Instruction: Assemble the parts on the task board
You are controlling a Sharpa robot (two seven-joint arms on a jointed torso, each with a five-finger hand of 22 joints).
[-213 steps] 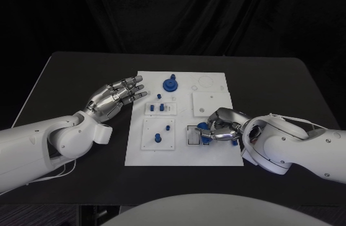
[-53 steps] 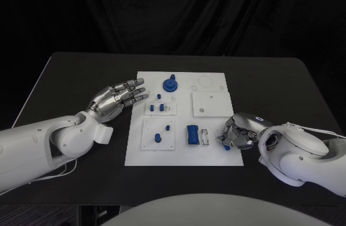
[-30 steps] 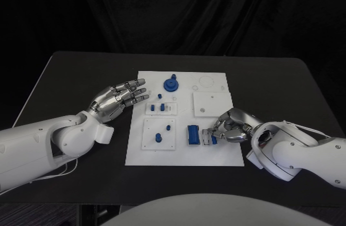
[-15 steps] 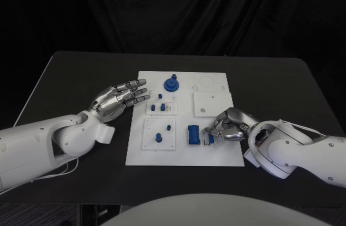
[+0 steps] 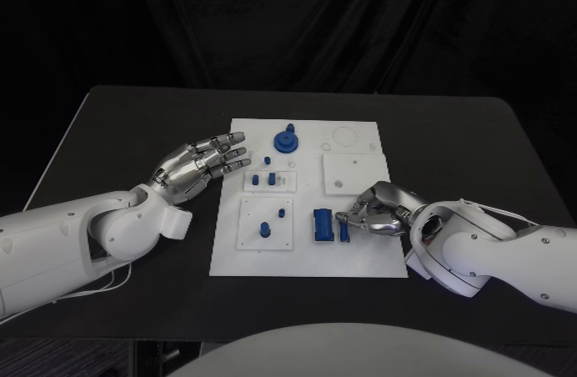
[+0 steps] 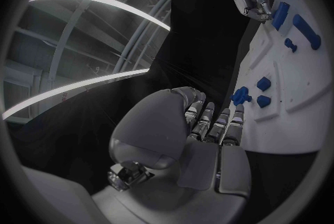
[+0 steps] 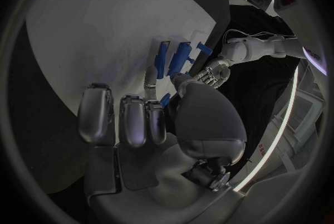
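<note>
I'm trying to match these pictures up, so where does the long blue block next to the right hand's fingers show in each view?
Head view: long blue block on the task board, left of the right hand.
Left wrist view: far end of the board.
Right wrist view: beyond the fingers.
Shared landmark: the task board.

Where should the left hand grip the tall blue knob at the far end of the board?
Grip the tall blue knob by its narrow upright stem, coming down from above. It stands upright on a wider round base that offers less to pinch, and a smaller blue peg stands close beside it. The left hand hovers open beside the task board, so probably a short reach.
</note>
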